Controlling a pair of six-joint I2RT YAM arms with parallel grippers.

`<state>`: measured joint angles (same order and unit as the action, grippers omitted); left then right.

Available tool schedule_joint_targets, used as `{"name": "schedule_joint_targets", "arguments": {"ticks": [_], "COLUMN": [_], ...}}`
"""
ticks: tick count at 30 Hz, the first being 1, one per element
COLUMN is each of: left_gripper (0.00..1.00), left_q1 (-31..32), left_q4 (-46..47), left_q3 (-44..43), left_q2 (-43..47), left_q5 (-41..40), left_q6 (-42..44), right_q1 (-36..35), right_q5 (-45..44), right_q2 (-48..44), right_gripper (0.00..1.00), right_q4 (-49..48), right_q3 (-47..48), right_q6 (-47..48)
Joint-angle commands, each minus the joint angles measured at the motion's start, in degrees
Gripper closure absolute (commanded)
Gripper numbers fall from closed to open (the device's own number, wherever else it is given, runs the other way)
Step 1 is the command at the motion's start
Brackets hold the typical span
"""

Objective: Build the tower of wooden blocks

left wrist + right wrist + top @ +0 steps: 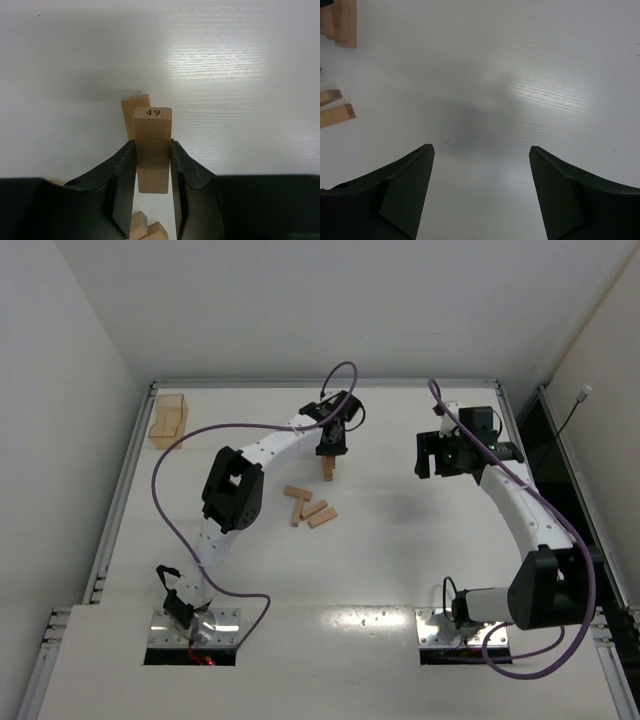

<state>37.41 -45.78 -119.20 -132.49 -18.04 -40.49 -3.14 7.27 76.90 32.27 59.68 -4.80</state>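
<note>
My left gripper is shut on a wood block with "49" stamped on its end. It holds that block just above the tower, a short stack of tan bars at the table's middle back. In the left wrist view the tower shows partly behind the held block, slightly to its left. Several loose wood blocks lie flat in front of the tower and also show in the right wrist view. My right gripper hangs open and empty over bare table to the right, with the tower at the top left of its view.
A clear amber-tinted plastic box stands at the back left corner. A raised rim runs around the white table. Purple cables loop off both arms.
</note>
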Motion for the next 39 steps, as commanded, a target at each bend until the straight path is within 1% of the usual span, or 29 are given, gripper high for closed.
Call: {"name": "schedule_joint_targets", "arguments": {"ticks": [1,12,24,39], "left_gripper": [1.0,1.0,1.0,1.0], "left_q1": [-0.32,-0.85,-1.37,-1.37], "left_q4": [0.78,0.78,0.78,0.78], "left_q3": [-2.0,-2.0,-1.48,1.25], "left_q2": [-0.67,-1.81,-2.34,-1.29], "left_q5": [-2.0,-3.66,-3.67,-1.83], "left_q6": [0.41,0.41,-0.12,-1.25], "right_q1": [0.32,0.85,0.85,0.85], "right_q5": [1.35,1.87,1.87,1.87], "right_q2": [-0.53,-0.53,0.53,1.06], "right_gripper": [0.26,0.26,0.26,0.26], "right_q4": [-0.89,-0.89,-0.89,-1.42], "right_q3": [0.09,-0.97,-0.97,-1.58], "right_q6": [-0.74,-0.74,-0.74,-0.74]}}
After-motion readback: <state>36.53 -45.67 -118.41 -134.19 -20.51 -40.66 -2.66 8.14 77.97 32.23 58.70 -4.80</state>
